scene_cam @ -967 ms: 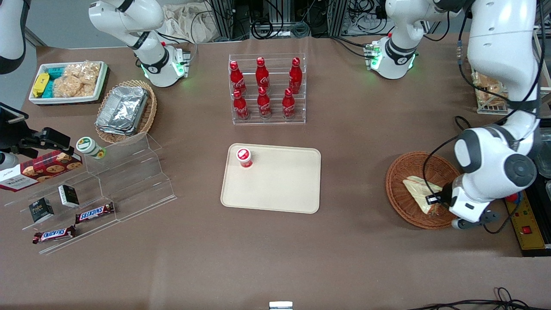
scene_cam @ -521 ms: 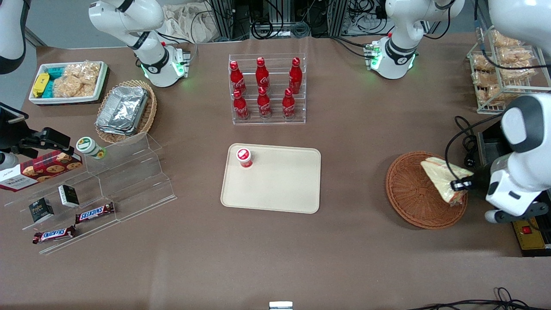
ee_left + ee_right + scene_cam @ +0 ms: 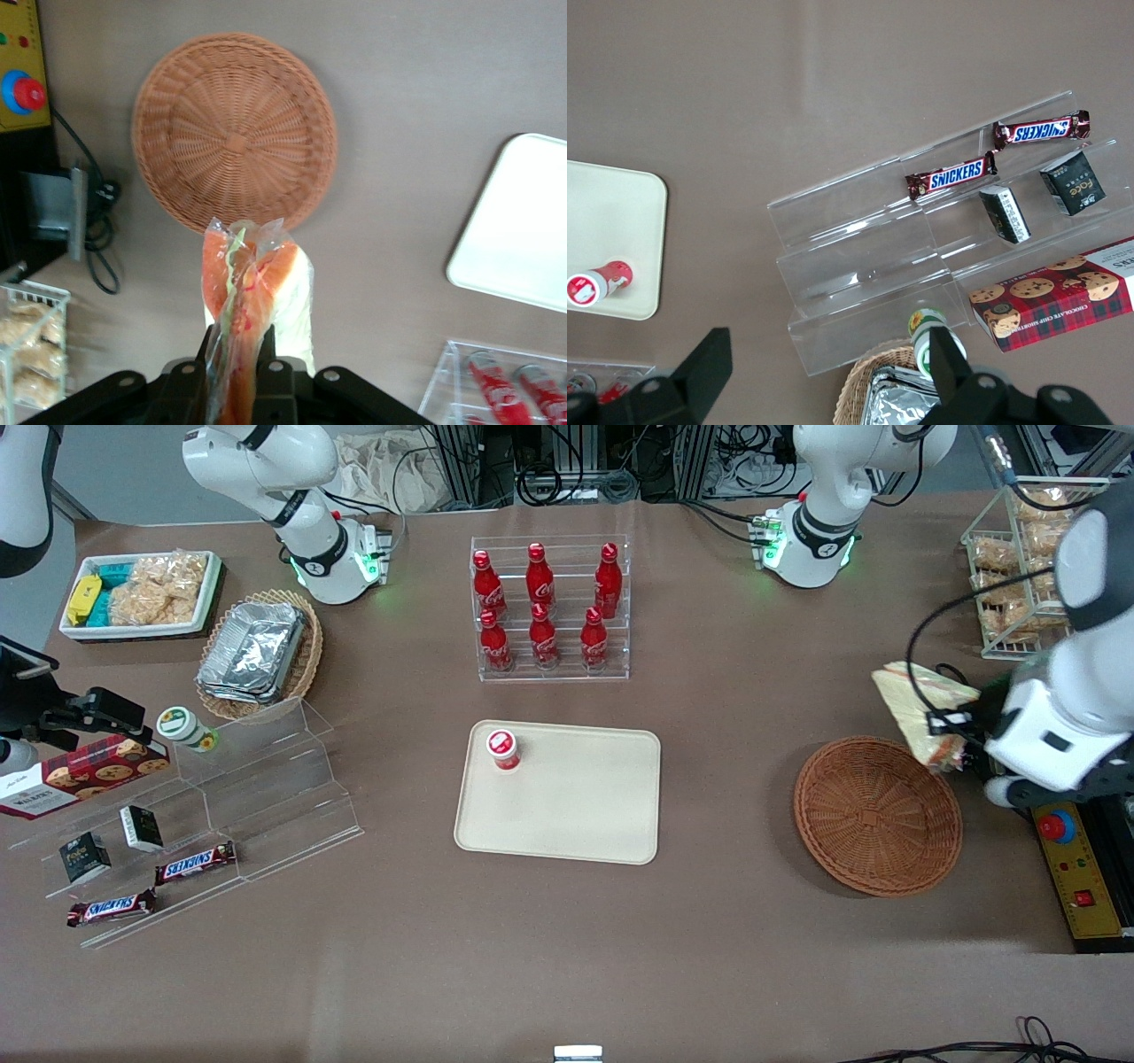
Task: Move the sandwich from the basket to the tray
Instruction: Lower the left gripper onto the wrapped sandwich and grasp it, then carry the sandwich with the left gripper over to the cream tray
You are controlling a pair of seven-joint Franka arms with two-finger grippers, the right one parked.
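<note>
The brown worktop (image 3: 726, 921) fills the front frame. At its centre lies the flat cream-beige rectangular tray (image 3: 576, 815), a red-capped little bottle (image 3: 502, 749) standing in its upper left corner. Right of centre sits the round reddish-brown wicker basket (image 3: 877, 815). Just above its upper right rim, my pincer (image 3: 946, 737) is clamped on the plastic-wrapped triangular cream sandwich (image 3: 912, 695), lifted off the worktop.

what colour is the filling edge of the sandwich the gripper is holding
Orange-red with a green streak, on the sandwich held in the gripper above the table; clearest in the left wrist view.
</note>
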